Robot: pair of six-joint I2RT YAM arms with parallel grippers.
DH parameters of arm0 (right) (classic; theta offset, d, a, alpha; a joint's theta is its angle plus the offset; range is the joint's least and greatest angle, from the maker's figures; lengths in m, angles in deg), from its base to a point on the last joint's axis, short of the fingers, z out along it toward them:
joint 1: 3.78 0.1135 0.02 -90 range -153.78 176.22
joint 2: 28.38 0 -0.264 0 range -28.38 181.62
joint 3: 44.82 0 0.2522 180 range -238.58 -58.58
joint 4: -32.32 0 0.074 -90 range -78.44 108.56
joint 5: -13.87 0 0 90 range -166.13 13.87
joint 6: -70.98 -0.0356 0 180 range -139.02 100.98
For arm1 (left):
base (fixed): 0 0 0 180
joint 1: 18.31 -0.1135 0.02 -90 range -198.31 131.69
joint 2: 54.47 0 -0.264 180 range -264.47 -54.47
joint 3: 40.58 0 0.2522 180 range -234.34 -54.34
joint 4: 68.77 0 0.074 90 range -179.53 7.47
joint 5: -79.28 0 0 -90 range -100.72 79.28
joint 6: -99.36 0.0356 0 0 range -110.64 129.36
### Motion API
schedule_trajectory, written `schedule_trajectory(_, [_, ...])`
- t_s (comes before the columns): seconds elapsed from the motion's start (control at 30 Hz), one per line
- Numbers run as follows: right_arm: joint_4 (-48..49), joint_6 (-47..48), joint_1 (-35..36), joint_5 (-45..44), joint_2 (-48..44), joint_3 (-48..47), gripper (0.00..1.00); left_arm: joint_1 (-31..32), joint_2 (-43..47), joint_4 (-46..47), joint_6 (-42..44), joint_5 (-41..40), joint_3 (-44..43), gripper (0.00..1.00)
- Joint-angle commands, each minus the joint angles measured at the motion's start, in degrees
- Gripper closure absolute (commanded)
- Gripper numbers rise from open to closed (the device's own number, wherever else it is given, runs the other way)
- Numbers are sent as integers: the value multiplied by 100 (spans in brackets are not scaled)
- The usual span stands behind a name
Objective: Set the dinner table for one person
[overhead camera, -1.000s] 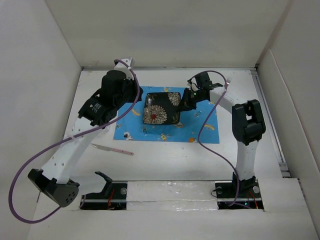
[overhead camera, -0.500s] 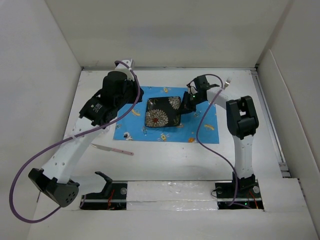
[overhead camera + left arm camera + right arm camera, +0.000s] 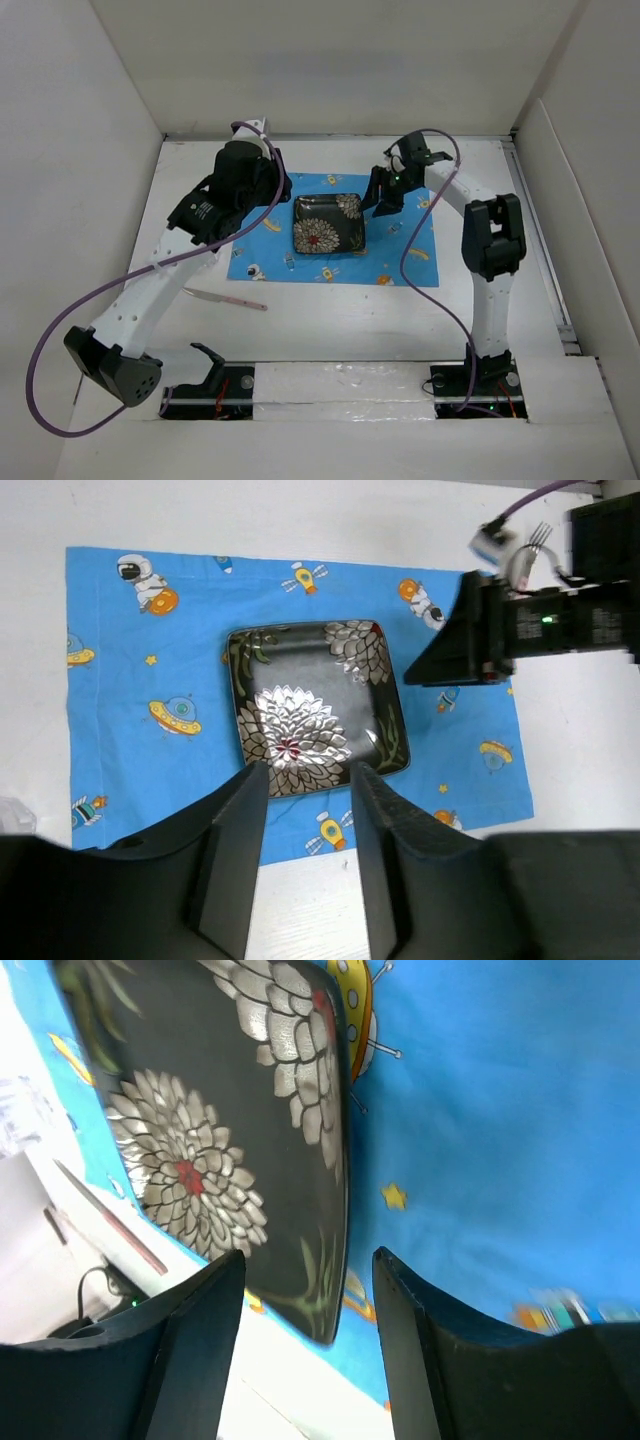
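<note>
Dinner table (image 3: pixel 350 320) is seen spread white and wide under both arms, filling the floor of the top view. At its far middle a blue cartoon-print placemat (image 3: pixel 410 255) is laid flat. And on that placemat, roughly centred, a square black plate (image 3: pixel 328 223) with silver flowers is set down, resting level. High off the plate's far left corner the left gripper (image 3: pixel 305 810) is held, its fingers parted, and nothing is clasped between them. The right gripper (image 3: pixel 305 1295) is stationed just beside the plate's right edge, its fingers spread wide too, and no grip on the plate is seen. A knife (image 3: pixel 225 298) with a pink handle is found lying on the bare tabletop, off the placemat's near left corner, well apart from the plate. The tines of a fork (image 3: pixel 540 530) are glimpsed behind the right arm, the rest being hidden.
</note>
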Motion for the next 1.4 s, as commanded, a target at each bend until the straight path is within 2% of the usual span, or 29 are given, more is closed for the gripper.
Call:
schedule_trajectory(0.0, [-81, 164, -162, -322, -877, -466, 43, 11, 108, 140, -254, -332, -204, 64])
schedule_trajectory(0.07, [24, 182, -162, -261, -1158, -493, 68, 11, 108, 9, -368, -508, -300, 61])
schedule_trajectory(0.13, [164, 165, -93, -347, -1447, -441, 100, 11, 56, -228, -447, -894, -345, 61])
schedule_trajectory(0.2, [392, 95, -31, -575, -1685, -274, 100, -84, 38, -334, -588, -1132, -240, 62])
schedule_trajectory(0.27, [849, -28, -30, -1207, -2088, 156, 100, -635, 73, -370, -780, -722, -47, 63])
schedule_trajectory(0.3, [1033, -194, -83, -1445, -2195, 331, 100, -822, 178, -326, -834, -198, 250, 64])
schedule_trajectory(0.37, [1281, -336, -451, -1640, -2223, 622, 99, -955, 345, -98, -948, 149, 524, 64])
schedule_trajectory(0.4, [1281, -363, -591, -1753, -2153, 623, 94, -955, 485, -54, -1079, 290, 690, 64])
schedule_trajectory(0.43, [1098, -328, -967, -2164, -1926, 501, 76, -955, 591, -36, -1211, 413, 823, 64])
schedule_trajectory(0.47, [1097, -328, -971, -2168, -1924, 404, 76, -955, 592, -36, -1212, 414, 824, 64])
schedule_trajectory(0.53, [687, -179, -1215, -2822, -1477, 141, 64, -955, 749, -141, -1282, 432, 973, 63])
schedule_trajectory(0.73, [254, 94, -1682, -3547, -397, -545, 53, -841, 1180, -502, -1212, 151, 1333, 61])
schedule_trajectory(1.07, [-591, 331, -1885, -3679, 879, -2109, 48, -841, 1181, -256, -1010, 502, 1650, 60])
schedule_trajectory(1.37, [-933, 296, -1771, -4066, 1310, -2540, 51, -841, 864, -27, -632, 643, 1545, 60])
